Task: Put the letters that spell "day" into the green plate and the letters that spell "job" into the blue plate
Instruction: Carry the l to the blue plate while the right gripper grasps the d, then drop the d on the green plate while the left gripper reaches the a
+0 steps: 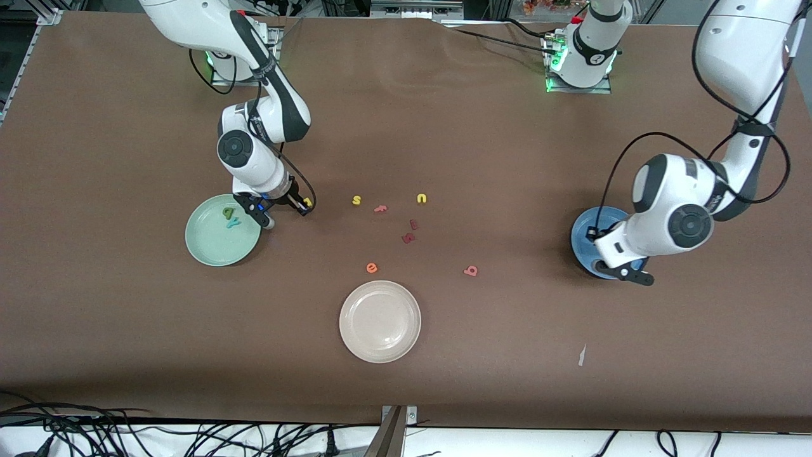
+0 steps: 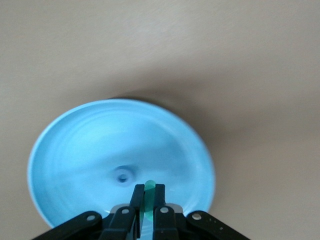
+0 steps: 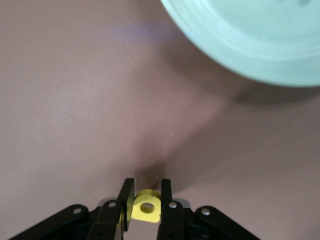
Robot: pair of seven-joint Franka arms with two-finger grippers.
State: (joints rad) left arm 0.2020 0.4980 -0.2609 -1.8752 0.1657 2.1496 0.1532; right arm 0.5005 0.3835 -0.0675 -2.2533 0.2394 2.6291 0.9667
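The yellow "a" sits between the fingers of my right gripper, which is shut on it low over the table beside the green plate. The same "a" shows in the front view. In the green plate lie the dark green "d" and the teal "y". My left gripper is shut on the teal "j" over the blue plate. A small blue "o" lies in that plate. The salmon "b" lies on the table.
Mid-table lie a yellow "s", a pink "f", a yellow "u", two dark red letters and an orange "e". A cream plate stands nearer the front camera, with a white scrap toward the left arm's end.
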